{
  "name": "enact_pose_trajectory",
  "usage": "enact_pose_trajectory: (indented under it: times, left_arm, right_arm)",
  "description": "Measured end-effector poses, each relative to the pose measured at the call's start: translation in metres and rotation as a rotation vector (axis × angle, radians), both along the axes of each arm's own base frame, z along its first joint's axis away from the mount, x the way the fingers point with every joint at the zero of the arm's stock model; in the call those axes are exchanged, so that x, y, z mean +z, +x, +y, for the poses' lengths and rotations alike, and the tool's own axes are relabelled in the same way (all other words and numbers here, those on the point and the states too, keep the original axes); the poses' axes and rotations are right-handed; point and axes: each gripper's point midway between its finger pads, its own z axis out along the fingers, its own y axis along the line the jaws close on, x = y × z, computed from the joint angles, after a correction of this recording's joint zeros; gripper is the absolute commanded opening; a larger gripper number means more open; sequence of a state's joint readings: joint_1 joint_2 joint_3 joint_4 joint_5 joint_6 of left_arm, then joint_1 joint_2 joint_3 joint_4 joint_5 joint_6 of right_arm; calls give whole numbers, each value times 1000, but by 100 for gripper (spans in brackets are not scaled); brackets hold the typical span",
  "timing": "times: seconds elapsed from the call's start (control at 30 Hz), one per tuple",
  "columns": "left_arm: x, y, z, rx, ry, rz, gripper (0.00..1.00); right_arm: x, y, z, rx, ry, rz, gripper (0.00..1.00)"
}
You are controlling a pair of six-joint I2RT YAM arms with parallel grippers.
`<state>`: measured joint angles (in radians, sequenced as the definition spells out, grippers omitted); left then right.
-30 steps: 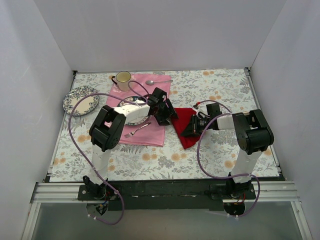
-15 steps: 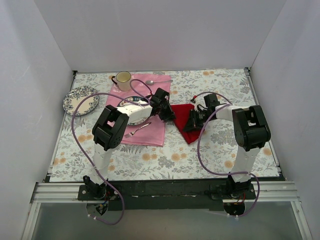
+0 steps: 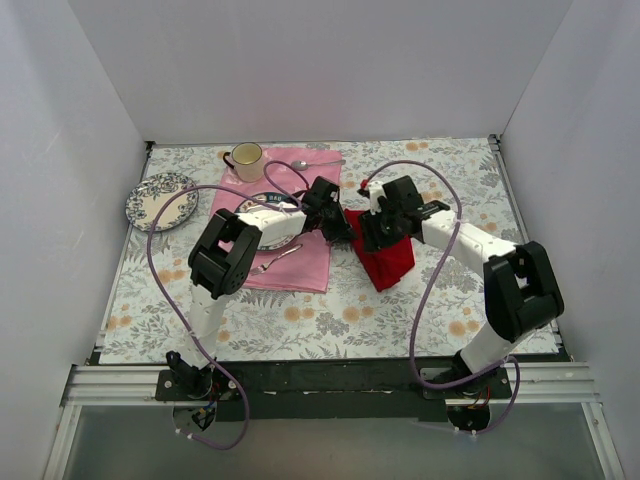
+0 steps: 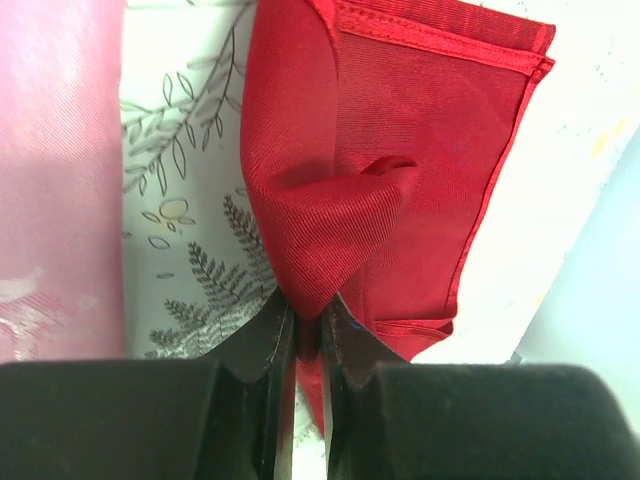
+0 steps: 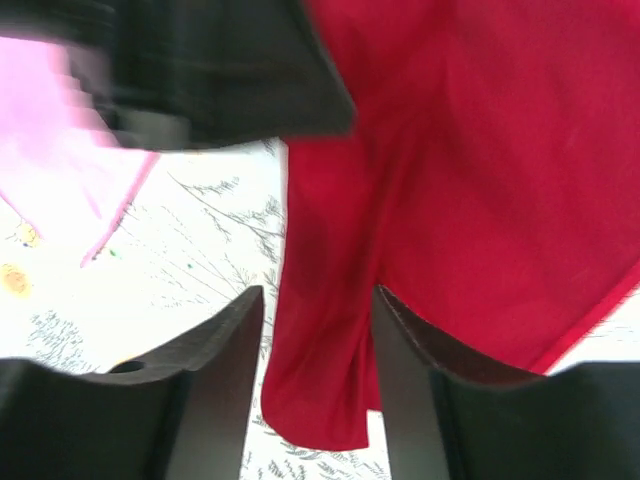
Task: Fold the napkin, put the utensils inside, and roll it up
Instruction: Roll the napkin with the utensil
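- While the left claw [image 4: 305, 320] pinches a napkin [image 4: 400, 150] corner at the middle of the worktop [image 3: 300, 320], beside the pink cloth [image 3: 300, 270], keep the cloth taut and low so edges meet.
- Right claw [image 5: 315, 300] stands parted astride a red fold, gripping nothing.
- A second ago, left was wide, right narrow and nearer the near edge.

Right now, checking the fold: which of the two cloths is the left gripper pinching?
The small red cloth: the left gripper is shut on its raised fold, clear of the larger pink cloth.

White-and-black arms [image 3: 205, 315], purple cables [image 3: 150, 240]
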<state>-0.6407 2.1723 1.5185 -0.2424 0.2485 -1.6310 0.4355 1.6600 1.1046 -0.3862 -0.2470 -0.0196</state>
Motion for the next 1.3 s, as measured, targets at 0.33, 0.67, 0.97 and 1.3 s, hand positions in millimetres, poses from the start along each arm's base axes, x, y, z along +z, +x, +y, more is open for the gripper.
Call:
enact_pose_trajectory:
  times: [0.33,0.67,0.97,1.3]
  left_arm:
    - [0,-11,-3,12,-30,109,0]
    - [-2,-11,3,33,-52,181,0]
    - [-1,-8,4,53,-54,199,0]
    - [8,-1,3,-4,-69,136,18]
  right_arm:
    - [2,-3,27,60,-297,-303,67]
    - [-42,-10,7,58,-467,-331,52]
    - [-44,-5,10,70,-479,-366,37]
    - [-46,10,2,79,-488,-320,1]
